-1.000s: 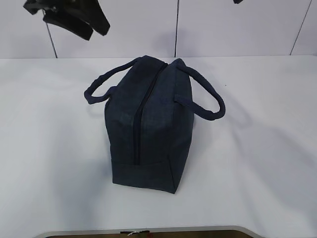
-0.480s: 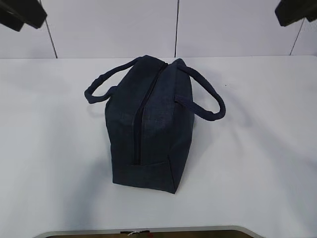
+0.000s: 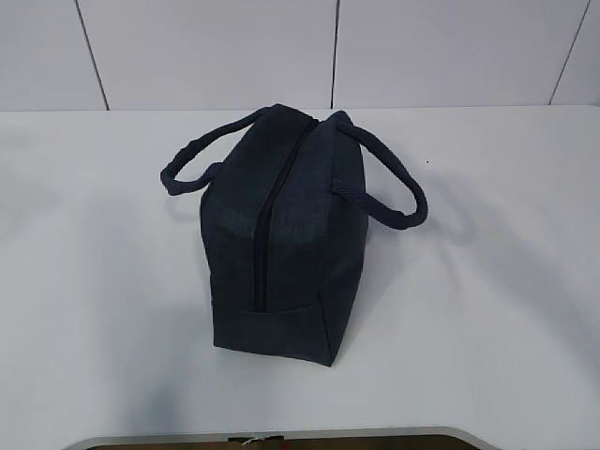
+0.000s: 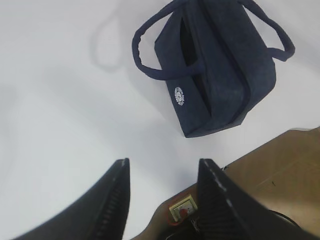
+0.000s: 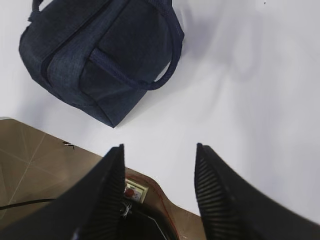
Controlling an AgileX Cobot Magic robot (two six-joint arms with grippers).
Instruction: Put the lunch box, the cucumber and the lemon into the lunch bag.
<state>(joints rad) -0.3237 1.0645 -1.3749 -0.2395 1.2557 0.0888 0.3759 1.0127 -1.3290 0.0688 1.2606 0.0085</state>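
While both arms hang high above the white table (image 3: 84, 281), nothing but the lunch bag (image 3: 281, 234) shows in the exterior view, sitting mid-table with its zipper (image 3: 262, 234) drawn closed along the top. Over on the left, the left gripper (image 4: 162, 200) hovers with its jaws spread apart and nothing between them; the bag lies ahead of it and off to its right, the round white logo (image 4: 179, 96) on the side facing that arm. Its long axis runs from the near table edge towards the back wall, the flat end panel pointing at the front edge, one loop handle (image 3: 192, 164) flopped out left and the other handle (image 3: 394, 187) out right. Across on the right, the right gripper (image 5: 157, 195) is likewise parted and empty, the bag ahead and to its left. Neither arm looks clearly nearer. Lunch box, cucumber and lemon are nowhere in sight, so they may well be inside already, though I can't tell through the closed fabric.
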